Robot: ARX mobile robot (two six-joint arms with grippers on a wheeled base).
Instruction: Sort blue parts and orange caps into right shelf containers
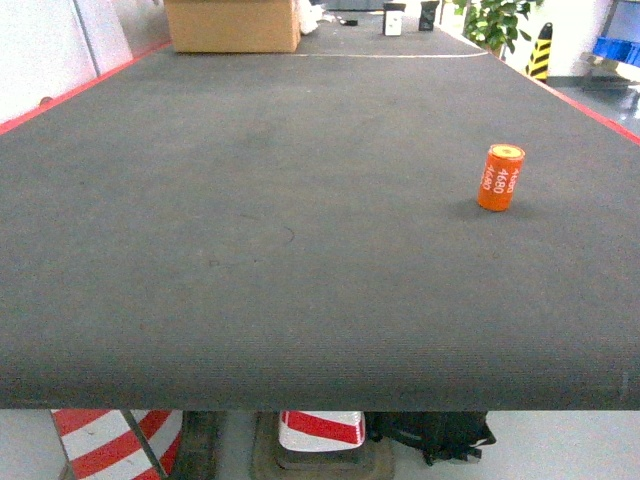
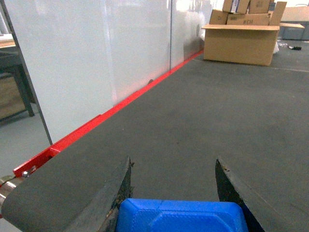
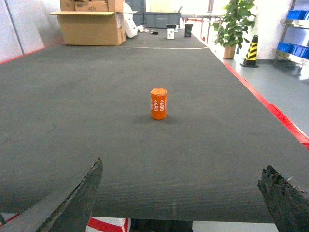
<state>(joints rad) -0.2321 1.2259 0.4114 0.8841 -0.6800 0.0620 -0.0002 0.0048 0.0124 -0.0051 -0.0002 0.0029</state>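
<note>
One orange battery cell (image 1: 501,177) stands upright on the dark table (image 1: 250,230), right of the middle; no gripper shows in the head view. From the right wrist, that orange battery cell (image 3: 158,103) is straight ahead and well beyond my right gripper (image 3: 181,174), which is open and holds nothing, near the table's front edge. My left gripper (image 2: 174,169) is shut on a blue part (image 2: 181,216), held between its fingers over the table's left side. Blue containers (image 3: 294,48) sit on a shelf far off to the right.
A large cardboard box (image 1: 232,24) stands at the table's far end. Red strips (image 3: 270,108) edge both long sides, and a white wall panel (image 2: 96,58) runs along the left. A plant (image 3: 235,21) and a black-yellow bollard (image 3: 250,50) stand on the floor at right.
</note>
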